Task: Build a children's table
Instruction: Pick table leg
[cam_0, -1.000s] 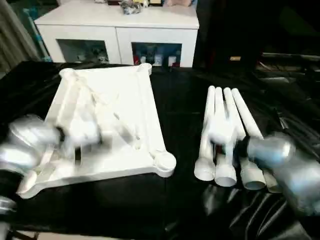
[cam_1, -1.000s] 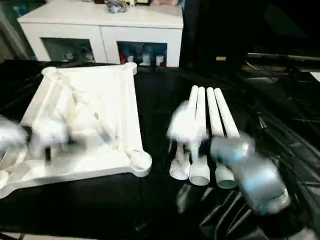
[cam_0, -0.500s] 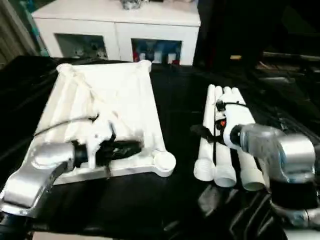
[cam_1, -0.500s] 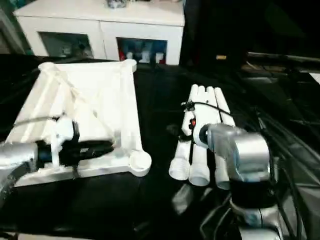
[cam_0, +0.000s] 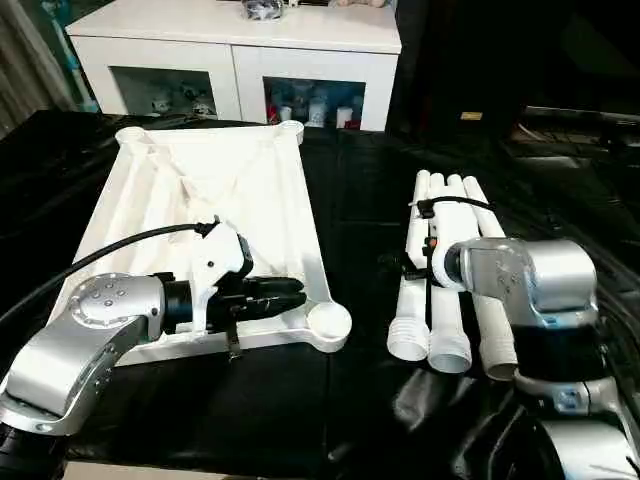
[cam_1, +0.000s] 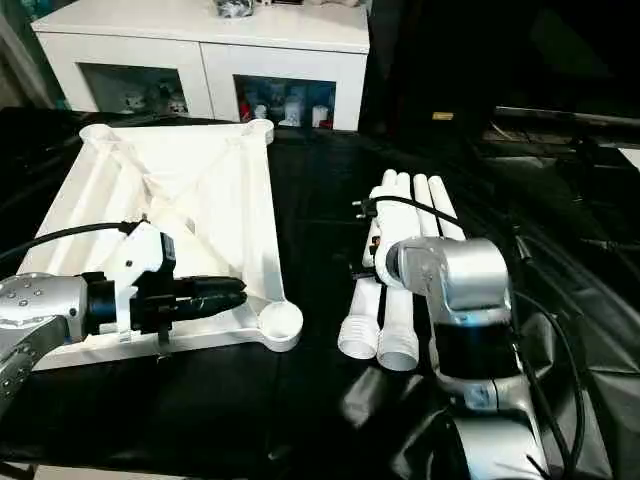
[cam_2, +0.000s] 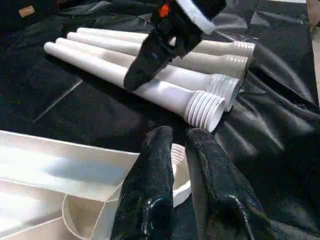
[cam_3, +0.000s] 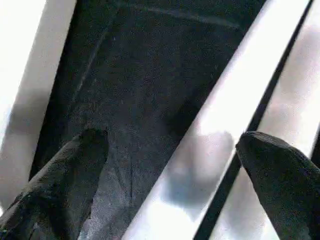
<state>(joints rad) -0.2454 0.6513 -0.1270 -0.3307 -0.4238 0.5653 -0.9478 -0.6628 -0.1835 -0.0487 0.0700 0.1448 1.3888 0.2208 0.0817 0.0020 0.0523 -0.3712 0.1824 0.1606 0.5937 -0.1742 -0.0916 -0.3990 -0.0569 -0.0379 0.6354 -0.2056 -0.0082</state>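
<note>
Now the right hand (cam_3: 170, 150) hangs spread wide over the leftmost leg (cam_0: 413, 262); it should straddle that one alone before closing. The left hand (cam_0: 285, 296), nearly clenched and empty, hovers by the tabletop (cam_0: 215, 190)'s corner socket (cam_0: 328, 322).

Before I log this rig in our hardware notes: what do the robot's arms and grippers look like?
Both forearms are rounded silver metal shells. The left gripper has a white body with two black, rubbery fingers, and a thin black cable loops to it. The right gripper has the same black fingers, a black cable and a small red mark.
</note>
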